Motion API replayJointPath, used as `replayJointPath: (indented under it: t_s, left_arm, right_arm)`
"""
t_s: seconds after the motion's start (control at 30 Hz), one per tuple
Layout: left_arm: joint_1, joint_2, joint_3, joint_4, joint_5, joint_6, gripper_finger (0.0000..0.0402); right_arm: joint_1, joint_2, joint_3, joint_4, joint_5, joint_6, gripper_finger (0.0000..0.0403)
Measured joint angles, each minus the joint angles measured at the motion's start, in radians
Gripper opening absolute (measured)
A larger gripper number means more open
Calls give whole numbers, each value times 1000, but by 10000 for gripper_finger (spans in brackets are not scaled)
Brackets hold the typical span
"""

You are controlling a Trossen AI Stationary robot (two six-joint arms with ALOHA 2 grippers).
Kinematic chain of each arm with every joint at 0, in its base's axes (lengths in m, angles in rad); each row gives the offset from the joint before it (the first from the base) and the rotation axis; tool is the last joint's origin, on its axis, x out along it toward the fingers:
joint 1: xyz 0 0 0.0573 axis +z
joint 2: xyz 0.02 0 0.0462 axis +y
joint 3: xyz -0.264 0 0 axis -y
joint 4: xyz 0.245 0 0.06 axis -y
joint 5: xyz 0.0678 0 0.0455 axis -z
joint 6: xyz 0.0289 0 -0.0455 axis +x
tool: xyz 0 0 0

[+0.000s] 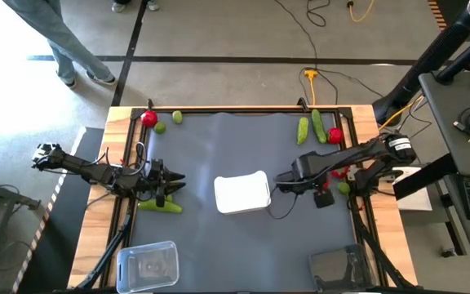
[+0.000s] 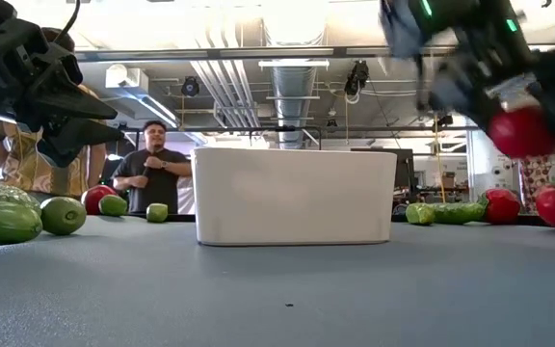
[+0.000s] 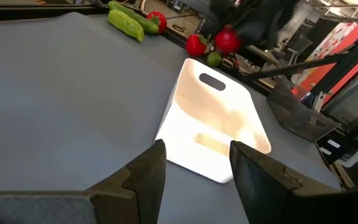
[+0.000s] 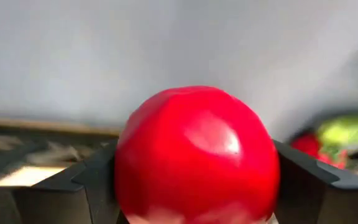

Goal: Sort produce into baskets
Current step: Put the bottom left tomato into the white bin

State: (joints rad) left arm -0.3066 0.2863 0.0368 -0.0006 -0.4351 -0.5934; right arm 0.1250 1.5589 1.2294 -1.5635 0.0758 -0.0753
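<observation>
My right gripper (image 1: 325, 194) is shut on a red tomato (image 4: 196, 155), which hangs above the table's right part (image 2: 523, 130), right of the white tray (image 1: 241, 193). My left gripper (image 3: 194, 174) waits at the table's left (image 1: 168, 181), open with nothing between its fingers and pointing toward the white tray (image 3: 213, 124). A green cucumber (image 1: 160, 206) lies on the mat just near of it. The clear tray (image 1: 147, 265) stands at the near left and the dark tray (image 1: 339, 268) at the near right. My right gripper pinches the tomato between its two fingers, one on each of two opposite sides (image 4: 126, 168). The fingers come from above, pointing steeply down. The tomato is lifted clear of the mat (image 2: 523, 130).
A tomato (image 1: 148, 118) and two limes (image 1: 160, 127) (image 1: 177, 117) lie at the far left. Two cucumbers (image 1: 303, 129) (image 1: 318, 124) and a tomato (image 1: 334, 135) lie at the far right. Another tomato (image 1: 341, 173) and a lime (image 1: 344, 188) lie beside my right arm. People stand beyond the table.
</observation>
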Motion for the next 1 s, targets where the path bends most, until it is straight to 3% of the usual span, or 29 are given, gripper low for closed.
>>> replayJointPath:
  t_s: [0.13,0.27,0.43,0.53,0.73,1.0]
  left_arm:
    - [0,0,0,0,0,0,162]
    - [0,0,0,0,0,0,162]
    - [0,0,0,0,0,0,162]
    - [0,0,0,0,0,0,162]
    - [0,0,0,0,0,0,162]
    - [0,2,0,1,0,0,162]
  right_arm:
    - [18,1,201,58,-2,30,301]
    - [19,2,341,248,-6,83,301]
    - [0,11,373,621,-29,165,301]
    - [-11,50,373,741,-54,184,301]
    - [-17,187,372,753,-50,143,302]
    - [-69,335,372,685,-46,208,303]
